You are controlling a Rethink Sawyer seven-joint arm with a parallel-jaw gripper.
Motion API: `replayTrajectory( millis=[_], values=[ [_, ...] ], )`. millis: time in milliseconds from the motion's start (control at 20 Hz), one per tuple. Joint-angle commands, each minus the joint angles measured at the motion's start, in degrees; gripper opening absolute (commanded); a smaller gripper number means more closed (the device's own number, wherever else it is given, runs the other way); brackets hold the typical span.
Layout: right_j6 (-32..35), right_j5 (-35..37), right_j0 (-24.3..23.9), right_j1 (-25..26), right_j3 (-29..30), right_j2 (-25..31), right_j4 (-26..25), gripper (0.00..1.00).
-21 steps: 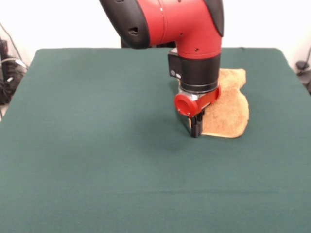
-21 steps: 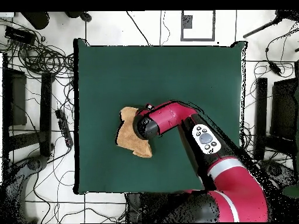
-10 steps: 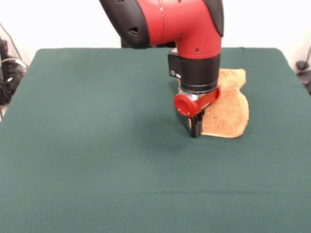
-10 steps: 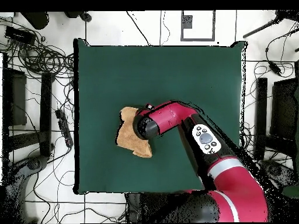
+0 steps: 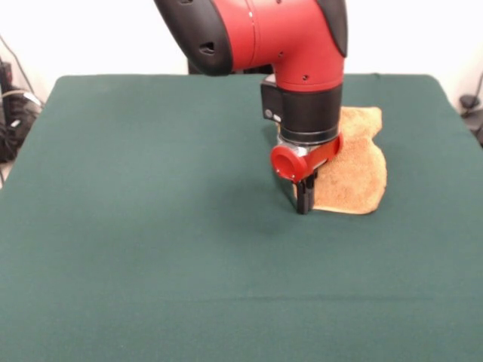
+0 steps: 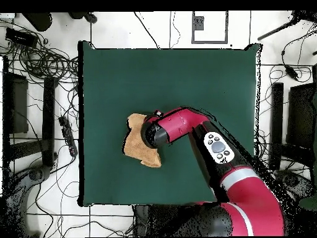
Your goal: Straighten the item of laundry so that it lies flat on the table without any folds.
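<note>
The green counter (image 5: 151,249) carried the towel (image 5: 355,170) right of centre in the front view (rumpled, uneven in outline), its long axis running from the near side to the far side. The claw (image 5: 303,197) stood at the towel's near left corner, fingers close together; whether they pinched cloth, I cannot tell.

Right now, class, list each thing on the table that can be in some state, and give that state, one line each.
Towel: bunched and uneven in outline, not yet spread flat, lying on the table.
Gripper: lowered to the towel's edge, tips at the cloth; whether it grips is not clear.
Table: green top, bearing the towel.
</note>
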Motion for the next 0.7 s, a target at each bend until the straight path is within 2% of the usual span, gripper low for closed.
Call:
replayTrajectory(
  millis=[50,150,300,700],
  values=[
    [-0.7,-4.8,1.2,15.0,-6.3,-3.1,-6.8,0.00],
    [-1.3,-4.8,0.8,15.5,-6.6,-2.5,-6.6,0.00],
    [-7.1,-2.8,-3.1,17.0,-6.3,1.5,-4.7,0.00],
    [-8.9,-0.4,-3.8,16.2,-5.2,2.5,-3.6,0.00]
  ],
)
